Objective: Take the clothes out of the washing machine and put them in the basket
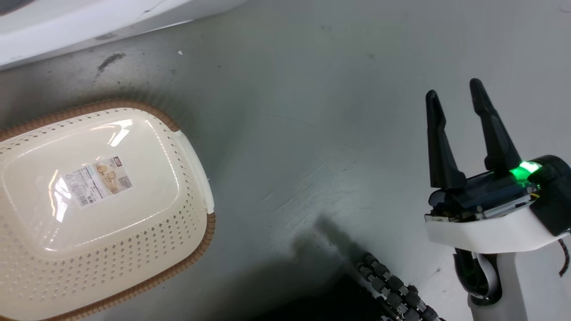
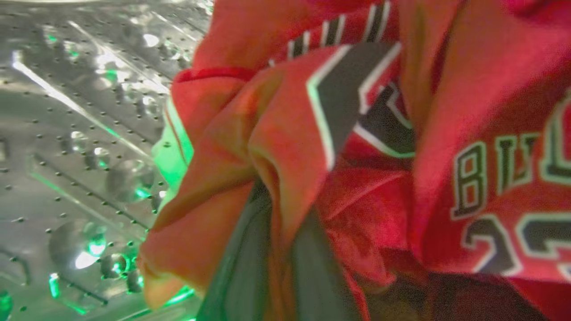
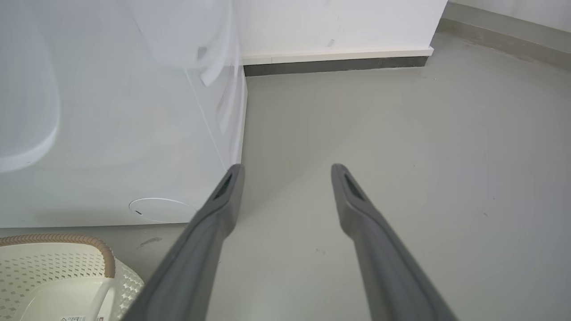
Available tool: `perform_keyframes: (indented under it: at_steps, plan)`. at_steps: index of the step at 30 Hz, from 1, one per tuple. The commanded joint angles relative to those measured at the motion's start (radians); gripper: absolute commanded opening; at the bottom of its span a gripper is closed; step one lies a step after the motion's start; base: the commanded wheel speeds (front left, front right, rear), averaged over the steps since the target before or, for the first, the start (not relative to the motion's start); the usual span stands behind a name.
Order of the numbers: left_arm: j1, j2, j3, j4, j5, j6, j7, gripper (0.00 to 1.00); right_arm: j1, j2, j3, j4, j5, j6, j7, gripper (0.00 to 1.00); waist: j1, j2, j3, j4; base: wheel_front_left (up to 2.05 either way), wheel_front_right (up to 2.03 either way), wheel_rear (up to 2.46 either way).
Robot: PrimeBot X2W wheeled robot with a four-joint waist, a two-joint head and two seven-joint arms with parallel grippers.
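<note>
The left gripper (image 2: 283, 205) is inside the washer's steel drum (image 2: 80, 133), its two dark fingers drawn close together with a fold of the red jersey (image 2: 446, 111) pinched between them. The cloth bunches up and over both fingers. To the right of them, black-and-white lettering and part of a number run across the fabric, and above them there is a black stripe edged in white. To their left the curved, perforated drum wall shines with green glints. The jersey is in the drum, heaped against the gripper, and I cannot tell how much of it lies on the drum wall.

The right gripper (image 1: 453, 90) hangs over the bare grey floor (image 1: 312, 111) with its fingers spread wide and nothing between them. A green light glows at its base. Well off to its left stands the cream basket (image 1: 147, 263), with a brown woven rim, dotted sides and a paper label (image 1: 100, 180) on its bottom. From the right wrist, the white front of the washer (image 3: 111, 133) stands ahead and to the left of the fingers, and the basket's near corner sits low beside the left finger. Straight ahead of the tips, the floor runs to a white wall (image 3: 334, 26) with a dark skirting strip.
</note>
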State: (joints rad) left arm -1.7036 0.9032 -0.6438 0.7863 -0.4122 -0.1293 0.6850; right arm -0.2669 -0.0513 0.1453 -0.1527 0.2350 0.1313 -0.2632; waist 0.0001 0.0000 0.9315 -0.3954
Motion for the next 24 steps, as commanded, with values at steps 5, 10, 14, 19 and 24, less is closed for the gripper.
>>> perform_keyframes:
  at_steps: [5, 10, 14, 19, 24]
  plan:
    - [0.048, -0.025, -0.009, 0.046, -0.009, 0.001, -0.133, 0.0, -0.023, 0.002, -0.033, 0.004, -0.036, -0.001, -0.002, 1.0, -0.0001, 0.0, -0.055, 0.043, 0.0, 0.0, 0.0]
    - [0.118, -0.094, -0.007, 0.084, -0.046, 0.001, -0.316, 0.0, -0.012, 0.002, -0.08, 0.015, -0.078, -0.001, -0.002, 1.0, -0.0001, 0.0, -0.126, 0.098, 0.0, 0.0, 0.0]
    - [0.199, -0.16, -0.018, 0.121, -0.052, 0.009, -0.467, 0.0, -0.008, 0.002, -0.101, 0.019, -0.113, -0.001, -0.002, 1.0, -0.0001, 0.0, -0.196, 0.145, 0.0, 0.0, 0.0]
    - [0.331, -0.216, -0.037, 0.162, -0.063, 0.009, -0.647, 0.0, 0.022, 0.002, -0.102, 0.024, -0.145, -0.001, -0.002, 1.0, -0.0001, 0.0, -0.309, 0.184, 0.0, 0.0, 0.0]
    - [0.475, -0.283, -0.045, 0.184, -0.079, 0.028, -0.821, 0.0, 0.064, 0.002, -0.104, 0.045, -0.179, -0.001, -0.002, 1.0, -0.0001, 0.0, -0.424, 0.235, 0.0, 0.0, 0.0]
